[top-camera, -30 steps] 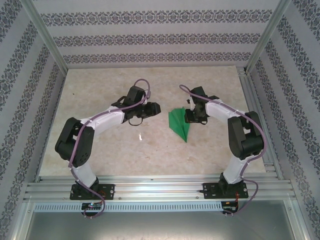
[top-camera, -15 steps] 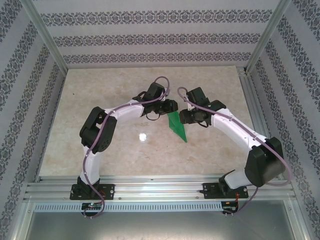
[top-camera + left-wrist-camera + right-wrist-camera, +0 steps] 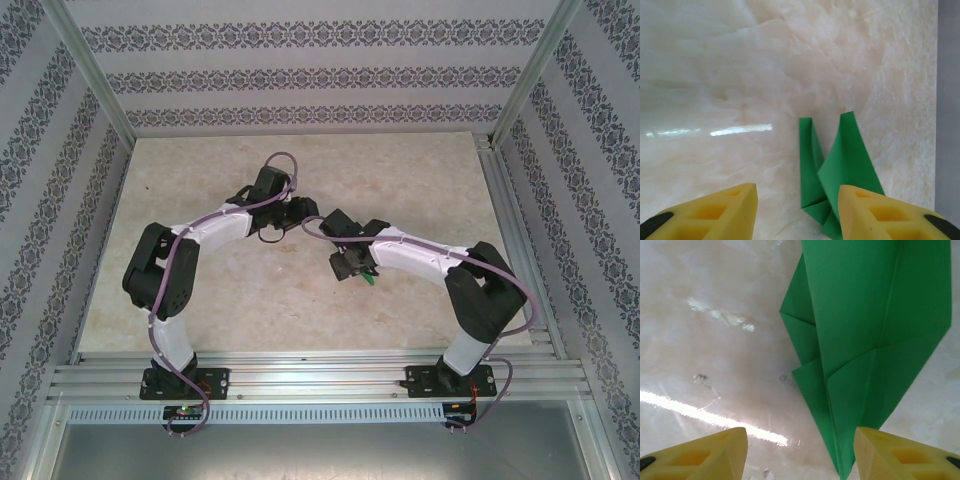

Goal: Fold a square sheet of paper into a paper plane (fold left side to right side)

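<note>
1. Green paper plane: flat on the marble table, near the middle, held by nothing.
2. Right gripper: just swung over from beside the plane to right above it, yellow fingers spread wider than before, apart and empty.
3. Left gripper: pulled back a little, fingers apart too, plane just in front.
4. Probably means the pressing is over and the dart is nearly done.
5. From the top: just a small green tip peeking from under the right arm. From the wrists: folds, flaps and the sharp point, up close.
</note>
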Robot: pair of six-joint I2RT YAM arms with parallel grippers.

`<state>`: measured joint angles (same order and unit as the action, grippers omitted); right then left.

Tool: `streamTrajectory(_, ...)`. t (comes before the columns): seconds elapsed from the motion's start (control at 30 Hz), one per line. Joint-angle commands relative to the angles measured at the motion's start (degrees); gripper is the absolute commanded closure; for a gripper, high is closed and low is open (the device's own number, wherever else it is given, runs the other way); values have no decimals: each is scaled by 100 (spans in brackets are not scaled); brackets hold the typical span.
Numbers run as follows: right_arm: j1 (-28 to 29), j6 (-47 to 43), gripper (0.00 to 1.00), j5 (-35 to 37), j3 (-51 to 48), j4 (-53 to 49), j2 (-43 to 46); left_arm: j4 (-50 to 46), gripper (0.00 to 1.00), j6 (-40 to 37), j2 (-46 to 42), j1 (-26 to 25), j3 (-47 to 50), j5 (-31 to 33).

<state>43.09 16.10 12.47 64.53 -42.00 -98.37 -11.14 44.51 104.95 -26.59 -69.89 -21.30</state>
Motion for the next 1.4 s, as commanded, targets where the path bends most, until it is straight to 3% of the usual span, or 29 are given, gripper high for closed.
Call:
streamTrajectory(0.0, -10, -167, 40, 363, 296, -13, -245, 126, 53, -3, -380, 42, 387, 158)
streamTrajectory(0.3, -312, -307, 39, 94, 389, 52, -697, -112, 52, -169, -812, 140, 887, 434)
streamTrajectory(0.57, -894, -386, 38, -906, 23, 470, -494, -218, 52, -226, -853, 168, 887, 506)
streamTrajectory(0.87, -1068, -601, 34, -1044, -5, 370, -473, -266, 51, -263, -818, 170, 887, 495)
streamTrajectory(1.03, -1163, -587, 29, -1549, -124, 574, -186, -287, 51, -281, -791, 168, 896, 488)
streamTrajectory(1.37, -869, -825, 26, -776, 190, 115, -517, -240, 51, -276, -730, 169, 897, 444)
